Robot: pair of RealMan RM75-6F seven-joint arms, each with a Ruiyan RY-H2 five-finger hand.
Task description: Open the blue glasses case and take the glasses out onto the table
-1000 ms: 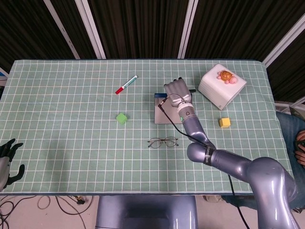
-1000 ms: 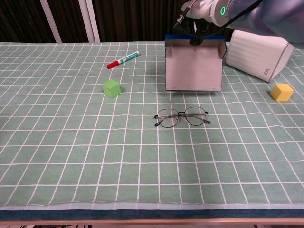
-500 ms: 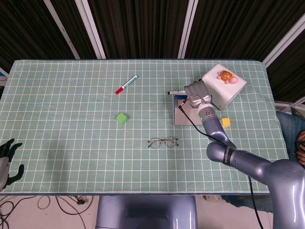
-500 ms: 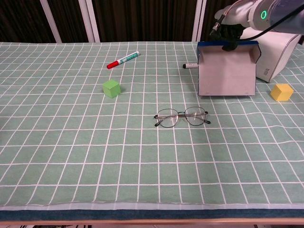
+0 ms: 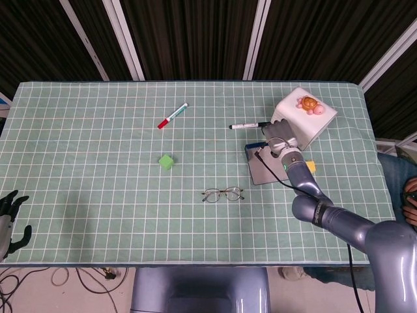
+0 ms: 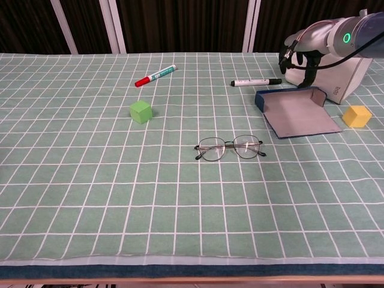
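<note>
The blue glasses case [image 5: 267, 167] [image 6: 297, 111] lies open on the table at the right, its grey inside facing up. My right hand [image 5: 279, 141] [image 6: 304, 59] is over the case's far edge, and its open fingers are just above the rim near the back right corner. The thin-framed glasses [image 5: 223, 193] [image 6: 230, 147] lie on the cloth to the left of the case and nearer the front, apart from it. My left hand [image 5: 11, 218] hangs at the lower left off the table, fingers spread and holding nothing.
A black marker [image 5: 247, 124] [image 6: 257, 81] lies just behind the case. A white box [image 5: 306, 120] [image 6: 336, 75] with a turtle toy [image 5: 309, 104] stands right of it. A yellow cube [image 5: 309, 165] [image 6: 356, 116], green cube [image 5: 167, 161] [image 6: 141, 111] and red marker [image 5: 172, 115] [image 6: 155, 75] lie around.
My right hand carried the open case from the table's middle to the right and lowered it from upright to lying flat. The black marker is uncovered. The glasses stayed still.
</note>
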